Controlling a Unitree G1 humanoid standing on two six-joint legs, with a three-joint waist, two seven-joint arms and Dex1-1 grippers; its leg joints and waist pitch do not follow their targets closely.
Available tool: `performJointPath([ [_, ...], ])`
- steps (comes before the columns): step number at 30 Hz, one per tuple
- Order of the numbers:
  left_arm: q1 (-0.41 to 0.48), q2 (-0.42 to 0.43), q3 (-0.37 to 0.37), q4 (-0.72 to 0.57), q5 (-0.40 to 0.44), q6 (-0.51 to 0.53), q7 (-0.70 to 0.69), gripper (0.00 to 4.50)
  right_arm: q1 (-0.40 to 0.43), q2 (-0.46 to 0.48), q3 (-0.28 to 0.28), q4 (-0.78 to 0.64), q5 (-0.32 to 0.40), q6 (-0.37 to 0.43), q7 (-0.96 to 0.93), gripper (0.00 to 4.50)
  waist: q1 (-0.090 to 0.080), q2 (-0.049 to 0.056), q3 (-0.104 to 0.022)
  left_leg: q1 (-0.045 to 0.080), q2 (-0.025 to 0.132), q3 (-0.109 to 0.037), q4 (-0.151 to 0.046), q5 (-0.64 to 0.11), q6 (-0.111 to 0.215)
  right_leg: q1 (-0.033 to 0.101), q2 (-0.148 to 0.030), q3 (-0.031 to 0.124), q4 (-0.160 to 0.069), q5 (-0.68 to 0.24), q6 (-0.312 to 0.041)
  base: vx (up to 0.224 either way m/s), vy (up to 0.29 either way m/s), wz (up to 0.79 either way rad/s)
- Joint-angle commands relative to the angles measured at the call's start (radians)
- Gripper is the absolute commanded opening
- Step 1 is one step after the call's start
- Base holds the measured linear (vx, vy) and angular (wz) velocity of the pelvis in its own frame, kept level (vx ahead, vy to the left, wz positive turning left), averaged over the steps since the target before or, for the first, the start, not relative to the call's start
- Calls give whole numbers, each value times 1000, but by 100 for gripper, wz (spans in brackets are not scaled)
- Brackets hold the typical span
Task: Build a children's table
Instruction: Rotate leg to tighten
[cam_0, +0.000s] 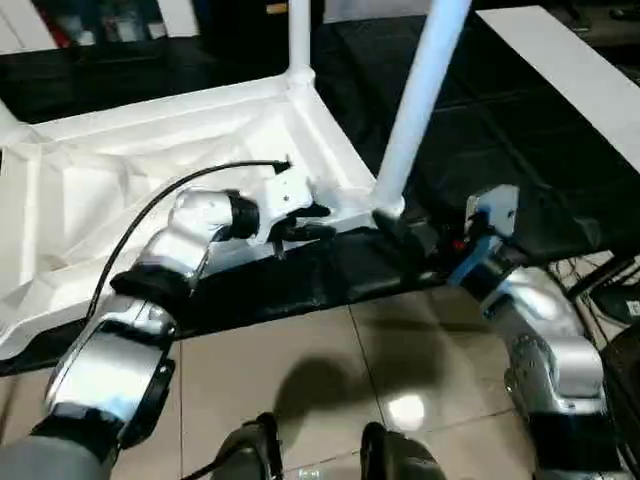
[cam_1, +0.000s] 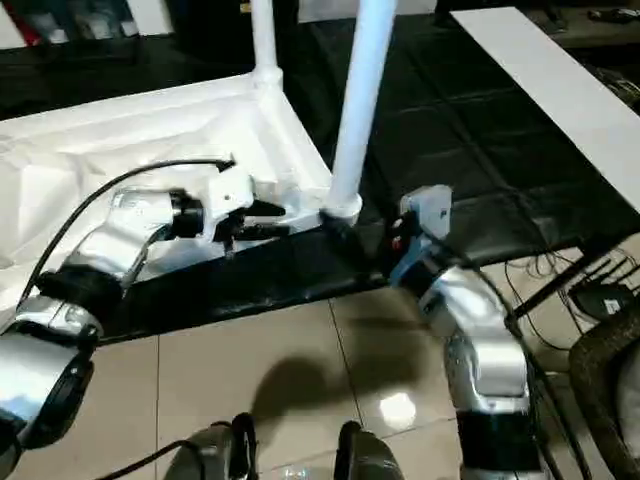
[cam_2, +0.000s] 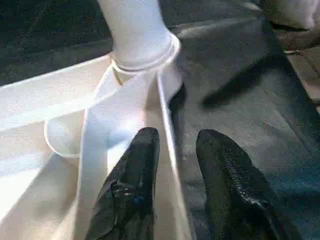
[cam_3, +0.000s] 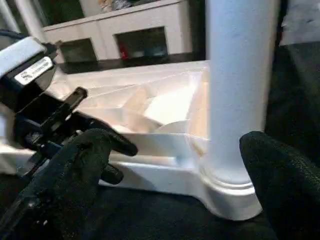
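Our left gripper (cam_0: 300, 222), fingers parted astride the upturned table top's (cam_0: 120, 190) near rim, clamps nothing. Beside it the leg (cam_0: 420, 100) stands in its corner socket (cam_0: 385, 212) — our right gripper (cam_3: 185, 170) gapes around its base. Back away gently — don't nudge it.

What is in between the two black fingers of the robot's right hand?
The white table leg stands between the right gripper's fingers, seated in the tabletop's corner socket. The fingers stand wide apart, not pressing it. The right wrist view shows this.

White table top (cam_0: 150, 170), white legs (cam_0: 420, 100) (ribbed underside), black mat (cam_0: 480, 120), beige floor tiles (cam_0: 300, 370)
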Motion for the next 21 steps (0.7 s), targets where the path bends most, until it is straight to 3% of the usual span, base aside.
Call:
performJointPath([
  [1,21,38,-13,-57,26,10,-9,178,22,-20,31,-42,15,16,44,450,3,-14,-120,43,71,-36,-57,-228,79,57,-72,48,-52,-249,-226,0,0,0],
  [4,30,75,-34,-71,76,-6,12,207,31,-35,59,-58,20,21,83,450,1,-9,-118,45,72,-37,-61,-263,60,52,-70,49,-58,-289,-200,0,0,0],
  [5,31,102,-50,-71,110,-3,24,215,33,-44,70,-61,17,25,95,450,1,-14,-121,48,72,-37,-61,-274,48,52,-71,49,-58,-302,-198,0,0,0],
  [7,19,159,-97,-43,208,-28,81,239,28,-49,81,-49,5,21,99,450,2,-10,-124,49,74,-41,-63,-287,27,51,-72,50,-58,-323,-184,0,0,0],
  [13,0,180,-105,-25,256,-31,173,283,26,-43,74,-41,2,22,78,450,1,-10,-126,53,72,-42,-63,-339,-10,47,-74,50,-62,-351,-180,0,0,0],
  [15,-8,199,-80,-18,287,-39,316,296,32,-30,63,-38,-4,21,29,450,3,0,-128,51,71,-46,-62,-354,-19,47,-73,50,-63,-364,-174,0,0,0],
  [16,2,196,-51,-27,264,-35,338,296,37,-24,59,-41,-8,16,13,450,2,2,-130,52,71,-46,-62,-362,-24,48,-73,49,-63,-365,-175,0,0,0],
  [17,42,172,30,-79,175,-8,348,296,50,-16,55,-48,-21,6,-18,450,0,-2,-130,48,69,-47,-62,-366,-28,50,-72,46,-62,-363,-179,0,0,0],
  [18,51,166,46,-92,156,0,348,296,52,-14,54,-49,-24,5,-25,450,0,-2,-130,48,70,-46,-60,-369,-31,51,-76,46,-62,-366,-186,0,0,0],
  [21,129,92,178,-232,-4,110,379,296,66,10,38,-56,-50,-2,-98,450,5,-1,-127,56,71,-44,-58,-392,-33,41,-74,46,-68,-382,-204,0,0,0],
])
